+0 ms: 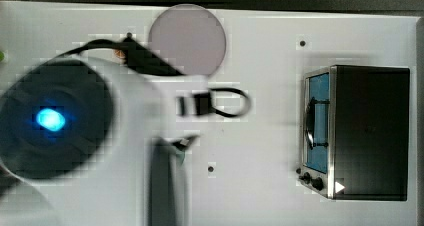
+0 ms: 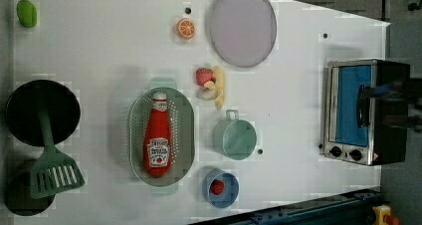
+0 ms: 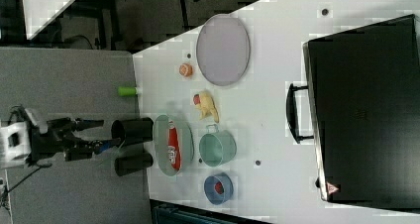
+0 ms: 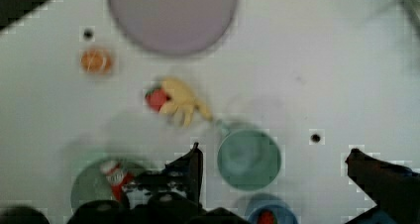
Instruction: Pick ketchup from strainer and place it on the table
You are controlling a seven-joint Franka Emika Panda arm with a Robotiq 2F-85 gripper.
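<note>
A: In the left view the ketchup (image 2: 158,134) lies flat inside the strainer (image 2: 185,135), long axis along the basket, white cap toward the picture's top; the top view has the arm covering that spot.

B: The wrist view shows the gripper (image 4: 275,162) with fingers (image 4: 194,165) spread wide above the table (image 4: 317,75), holding nothing.

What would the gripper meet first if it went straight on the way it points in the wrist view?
Probably the green cup: it lies between the open gripper fingers, one finger beside it. Bare table surrounds it. Depth is unclear, so the gripper could reach the table beside the cup instead.
</note>
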